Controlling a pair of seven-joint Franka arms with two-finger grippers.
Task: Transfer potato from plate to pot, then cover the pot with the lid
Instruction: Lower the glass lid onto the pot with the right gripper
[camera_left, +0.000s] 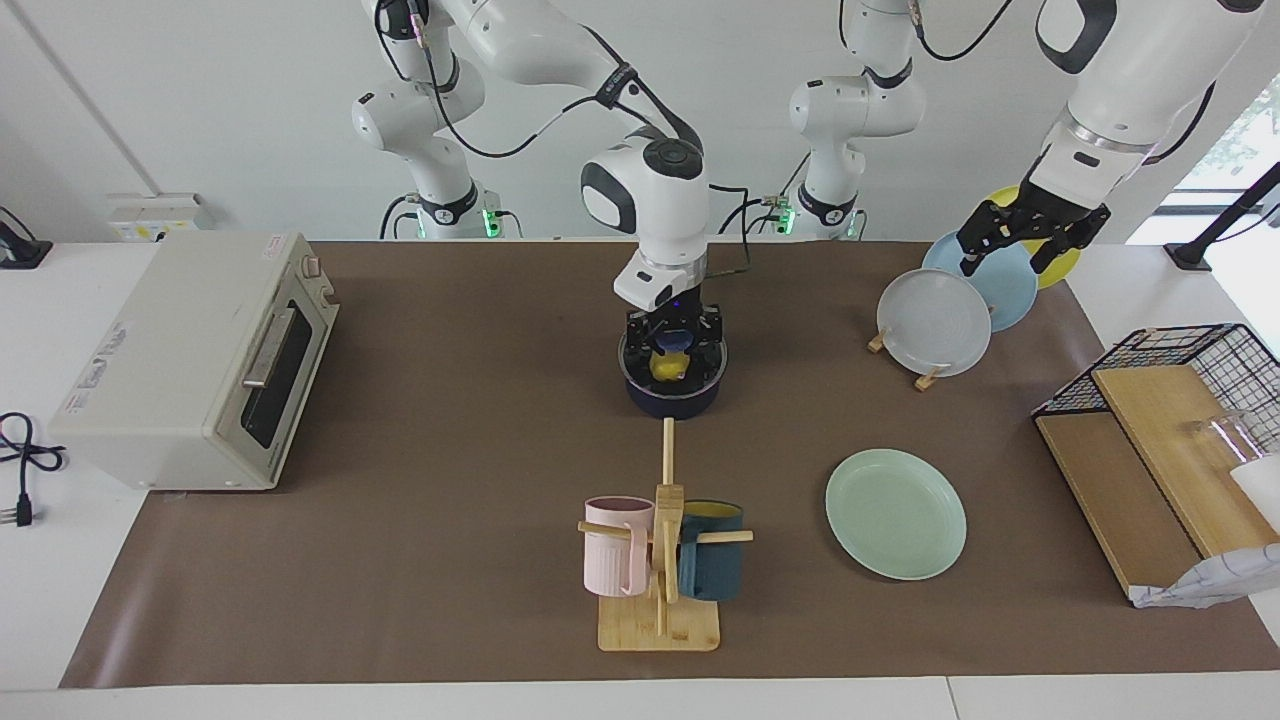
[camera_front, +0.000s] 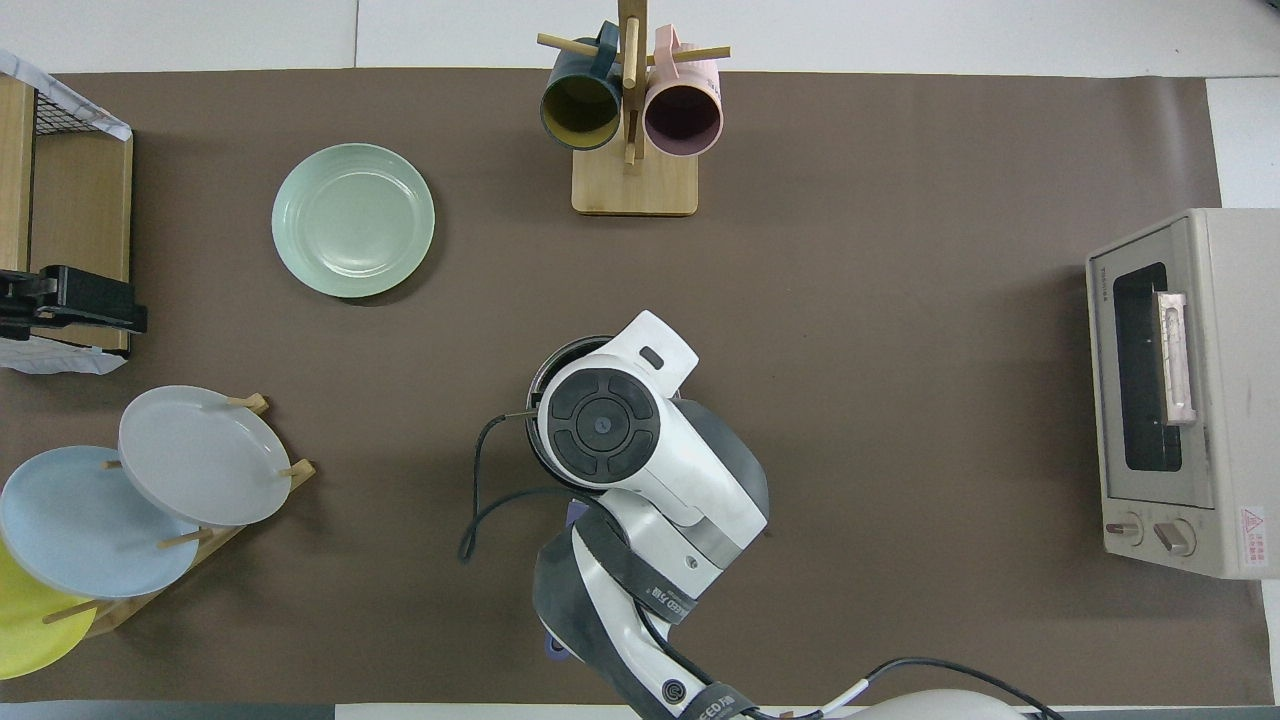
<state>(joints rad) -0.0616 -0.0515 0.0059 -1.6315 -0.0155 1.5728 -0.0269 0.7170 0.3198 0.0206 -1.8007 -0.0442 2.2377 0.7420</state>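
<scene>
My right gripper (camera_left: 673, 345) is down on top of the pot (camera_left: 672, 392), in the middle of the worktop (camera_left: 450, 450). It is squeezed tight on the blue knob of the lid (camera_left: 675, 366). The lid sits on the pot. I can see the potato (camera_left: 666, 369) through the glass. It is yellow and it is inside the pot. From the overhead view my right arm covers almost all of the pot, and only a bit of its rim (camera_front: 548, 362) peeks out.

My left gripper (camera_left: 1022, 243) is up in the air over the rack of standing plates (camera_left: 935, 320), at the left arm's end of the worktop. Its fingers are spread wide and hold nothing. That arm is waiting.

The green plate (camera_left: 896, 513) lies flat on the worktop, farther from the robots than the pot and more toward the left arm's end. Nothing is on it.

The mug stand (camera_left: 660, 560) is farther from the robots than the pot. A pink mug (camera_left: 615, 545) and a dark blue mug (camera_left: 711, 562) hang on it.

The toaster oven (camera_left: 195, 358) sits at the right arm's end of the worktop. A wire basket with wooden boards (camera_left: 1160, 440) sits at the left arm's end.
</scene>
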